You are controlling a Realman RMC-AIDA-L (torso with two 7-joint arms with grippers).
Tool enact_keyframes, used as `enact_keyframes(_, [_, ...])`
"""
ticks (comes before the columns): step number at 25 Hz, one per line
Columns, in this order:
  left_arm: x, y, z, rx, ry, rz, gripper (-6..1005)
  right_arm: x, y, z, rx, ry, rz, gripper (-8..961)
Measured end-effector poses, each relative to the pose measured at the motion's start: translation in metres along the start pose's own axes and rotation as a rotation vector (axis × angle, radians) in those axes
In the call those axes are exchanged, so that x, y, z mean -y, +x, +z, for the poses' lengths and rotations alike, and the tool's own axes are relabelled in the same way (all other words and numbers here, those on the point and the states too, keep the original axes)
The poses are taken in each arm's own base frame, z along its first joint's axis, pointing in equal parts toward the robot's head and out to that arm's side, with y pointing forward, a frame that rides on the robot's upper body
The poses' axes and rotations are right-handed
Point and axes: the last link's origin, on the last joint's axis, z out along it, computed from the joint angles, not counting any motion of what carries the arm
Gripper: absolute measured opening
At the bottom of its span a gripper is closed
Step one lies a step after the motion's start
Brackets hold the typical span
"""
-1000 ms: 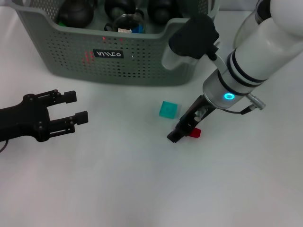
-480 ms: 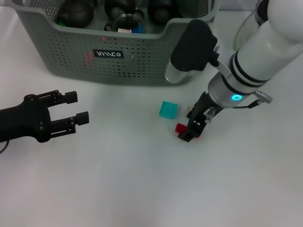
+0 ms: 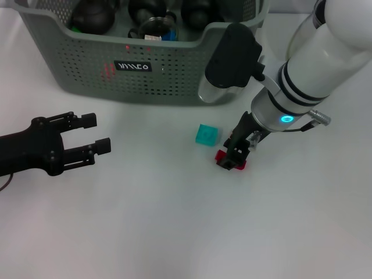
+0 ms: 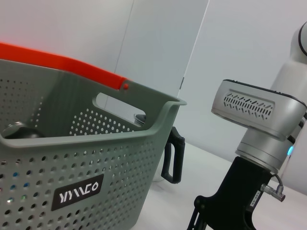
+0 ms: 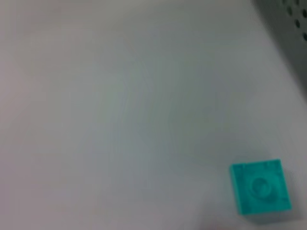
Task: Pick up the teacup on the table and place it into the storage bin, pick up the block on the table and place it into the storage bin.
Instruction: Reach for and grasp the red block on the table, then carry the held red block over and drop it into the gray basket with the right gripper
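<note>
Seen from the head camera: right gripper [image 3: 234, 158] lowered onto a small red block [image 3: 222, 156] on the white table [image 3: 174, 221], black fingers straddling it, actual clamping impossible to tell; a teal block [image 3: 206, 135] just beside, toward the robot's left, apart from the fingers. Behind both, the grey-green storage bin [image 3: 139, 64], black label on its front wall, dark teapots [image 3: 93, 16] and a glass item inside. Left gripper [image 3: 87, 139] parked low on the left, well apart from the blocks, fingers spread and empty. From the left wrist camera: perforated bin wall [image 4: 72, 187] with white-lettered label, orange strip along its far rim, a black handle [image 4: 173, 155] beyond its corner, the right arm's silver wrist [image 4: 259, 124] and black gripper base. From the right wrist camera: teal block [image 5: 260, 186] flat on the table, stud up, a bin corner [image 5: 290, 19] at the frame's edge; own fingers out of view.
</note>
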Motion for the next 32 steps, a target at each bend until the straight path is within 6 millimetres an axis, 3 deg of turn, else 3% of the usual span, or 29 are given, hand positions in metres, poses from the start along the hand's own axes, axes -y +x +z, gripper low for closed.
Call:
enact_keyframes(5, [-0.0003,-0.0004,-0.0004,0.0,0.0,-0.001,726,-0.0006,-0.0008,-0.0001,0.004,-0.002,0.004,437])
enact_keyframes(15, [-0.0002,-0.0004,-0.0006,-0.002,0.002,-0.001,726,-0.005,-0.0013,0.0014,0.019,-0.029,0.015,442])
enact_keyframes(18, [-0.0002,-0.0004,-0.0006,-0.002,0.002,-0.001,726,-0.0068,-0.0023,0.0015,0.027,-0.04,0.016,347])
enact_keyframes(29, [0.0001,-0.0001,-0.0004,-0.003,0.004,0.0,726,-0.0036,-0.004,-0.0026,0.035,-0.041,0.033,195])
enact_keyframes(32, [0.0002,0.0,-0.0004,-0.003,0.004,0.0,726,-0.0012,-0.0051,-0.0084,0.053,-0.057,0.056,195])
